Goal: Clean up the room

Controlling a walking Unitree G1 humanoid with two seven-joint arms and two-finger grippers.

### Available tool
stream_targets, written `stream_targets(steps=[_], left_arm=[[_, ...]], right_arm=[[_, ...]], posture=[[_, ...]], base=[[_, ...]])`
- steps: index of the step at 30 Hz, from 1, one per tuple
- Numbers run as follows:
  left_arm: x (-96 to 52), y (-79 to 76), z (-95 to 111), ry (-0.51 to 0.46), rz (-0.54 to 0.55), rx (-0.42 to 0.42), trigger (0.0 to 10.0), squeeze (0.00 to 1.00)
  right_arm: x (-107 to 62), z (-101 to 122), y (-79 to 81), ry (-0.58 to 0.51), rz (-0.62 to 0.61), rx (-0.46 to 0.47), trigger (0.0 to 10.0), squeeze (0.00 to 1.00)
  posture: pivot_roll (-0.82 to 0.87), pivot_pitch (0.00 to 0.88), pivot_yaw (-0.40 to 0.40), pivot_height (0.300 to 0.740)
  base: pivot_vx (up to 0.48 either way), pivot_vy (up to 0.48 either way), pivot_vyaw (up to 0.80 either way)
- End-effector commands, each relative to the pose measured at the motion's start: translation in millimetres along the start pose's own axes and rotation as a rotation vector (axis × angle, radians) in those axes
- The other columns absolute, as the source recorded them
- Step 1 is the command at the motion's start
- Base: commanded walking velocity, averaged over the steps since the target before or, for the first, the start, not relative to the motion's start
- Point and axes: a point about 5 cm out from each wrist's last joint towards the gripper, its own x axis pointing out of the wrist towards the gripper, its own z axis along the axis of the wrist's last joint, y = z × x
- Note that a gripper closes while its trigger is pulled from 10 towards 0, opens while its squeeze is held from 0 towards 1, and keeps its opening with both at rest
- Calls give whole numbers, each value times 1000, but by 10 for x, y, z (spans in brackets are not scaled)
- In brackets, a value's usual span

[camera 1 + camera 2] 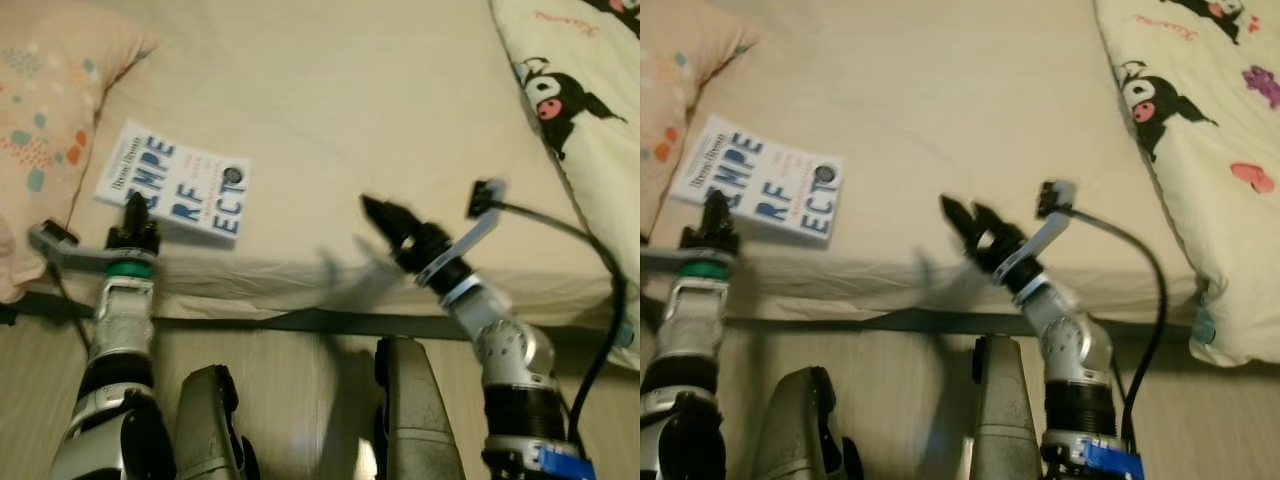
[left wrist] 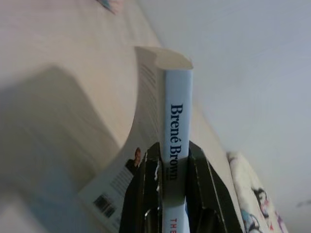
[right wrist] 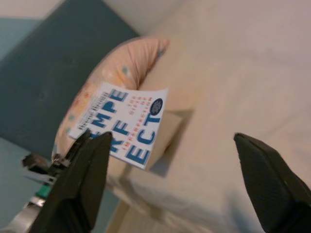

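Note:
A white book (image 1: 178, 186) with big blue letters is held up above the beige bed (image 1: 330, 110), near its front left edge. My left gripper (image 1: 133, 214) is shut on the book's spine (image 2: 176, 121) at the near corner, and the spine stands upright between the fingers (image 2: 201, 179). In the right wrist view the book (image 3: 127, 127) looks tilted, raised off the sheet with shadow under it. To the right of the book, over the bed's front edge, my right gripper (image 1: 385, 218) is open with nothing between its fingers (image 3: 80, 187).
A peach patterned pillow (image 1: 40, 100) lies left of the book. A cream blanket with cartoon figures (image 1: 580, 100) covers the bed's right side. The bed's front edge (image 1: 300, 275) runs just before my legs (image 1: 410, 410) on a wooden floor.

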Motion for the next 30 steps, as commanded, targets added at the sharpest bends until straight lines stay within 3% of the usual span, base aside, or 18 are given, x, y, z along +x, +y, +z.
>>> stream_targets(steps=[1, 3, 8, 9, 11, 12, 13, 14, 17, 18, 19, 20, 23, 27, 30], left_arm=[[-44, 79, -69, 28, 35, 11, 0, 0], [137, -110, -84, 28, 4, 9, 0, 0], [273, -208, 42, -9, 16, 23, 118, 0], [300, -218, 94, -22, 19, 42, 824, 0], [320, -224, 138, -34, 19, 63, 824, 0], [323, -135, 323, -64, 86, 124, 4471, 0], [317, -72, 464, -88, 136, 166, 4471, 0], [290, 14, 627, -113, 199, 219, 7412, 0], [233, 130, 851, -143, 271, 283, 6980, 0], [193, 194, 961, -156, 310, 316, 9216, 0], [153, 246, 1067, -174, 345, 337, 9216, 0], [105, 304, 1169, -191, 384, 351, 9882, 0], [47, 369, 1272, -212, 421, 350, 10000, 0], [10, 421, 1270, -206, 447, 349, 10000, 0], [-30, 505, 1138, -193, 522, 265, 10000, 0]], right_arm=[[-61, -27, 73, 4, 3, 14, 10000, 0], [-161, -51, 219, -1, 2, 29, 10000, 0], [-227, -43, 355, 5, 12, 29, 10000, 0], [-258, -40, 410, 7, 13, 32, 10000, 0], [-289, -37, 463, 10, 11, 35, 10000, 0], [-328, -43, 537, 23, 33, 41, 10000, 0], [-356, -46, 593, 32, 50, 45, 10000, 0], [-394, -52, 650, 44, 61, 51, 10000, 0], [-450, -57, 720, 57, 67, 55, 10000, 0], [-476, -50, 745, 60, 66, 56, 10000, 0], [-504, -35, 771, 61, 68, 56, 10000, 0], [-533, -17, 795, 62, 70, 57, 10000, 0], [-570, 9, 825, 66, 75, 55, 10000, 0], [-594, 31, 852, 78, 75, 48, 10000, 0], [-601, 47, 856, 84, 68, 46, 10000, 0]], posture=[[-272, 336, 103, 560], [-293, 371, 105, 560], [-317, 417, 102, 560], [-326, 437, 98, 560], [-326, 437, 98, 560], [-341, 484, 98, 560], [-342, 489, 99, 560], [-347, 504, 99, 560], [-363, 515, 99, 560], [-373, 523, 98, 560], [-379, 536, 93, 560], [-385, 542, 88, 560], [-393, 549, 83, 560], [-400, 556, 77, 560], [-395, 564, 72, 560]], base=[[0, 0, 0], [0, 0, 0], [0, 0, 0], [0, 0, 0], [0, 0, 0], [0, 0, 0], [0, 0, 0], [0, 0, 0], [0, 0, 0], [0, 0, 0], [0, 0, 0], [0, 0, 0], [0, 0, 0], [0, 0, 0], [0, 0, 0]])
